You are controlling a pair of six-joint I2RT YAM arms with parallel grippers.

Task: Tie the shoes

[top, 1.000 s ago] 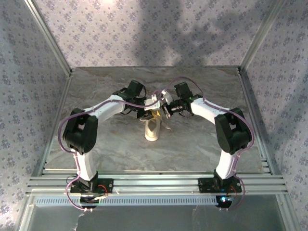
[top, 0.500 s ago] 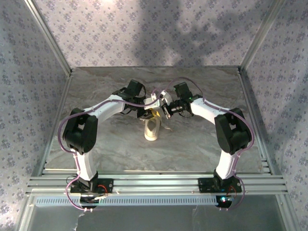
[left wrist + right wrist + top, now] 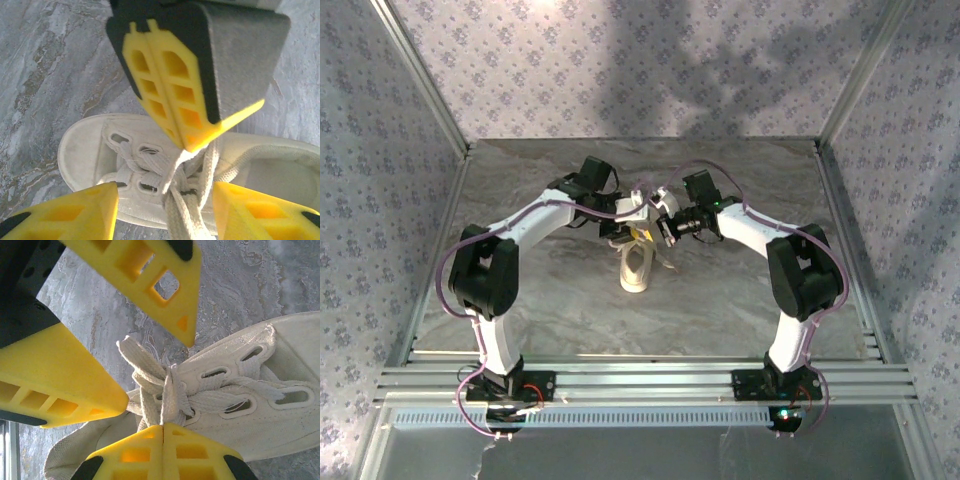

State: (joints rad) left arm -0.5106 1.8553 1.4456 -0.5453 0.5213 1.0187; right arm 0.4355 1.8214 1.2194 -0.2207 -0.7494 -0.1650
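Your top external camera sits above and behind the arm bases (image 3: 500, 385). It looks down and forward over the whole table (image 3: 740, 310) toward the far wall (image 3: 640, 60), and from that far back the sneaker (image 3: 636, 268) is small at mid-table. Your left wrist camera looks down past the left gripper (image 3: 165, 215), very near the sneaker, toe to the left, with the right gripper (image 3: 187, 142) coming in from the top. Your right wrist camera looks over its own fingertips at the bottom edge, just as near, toe to the right. Both wrist views share the laces (image 3: 170, 390) and eyelets, and all three share the sneaker.
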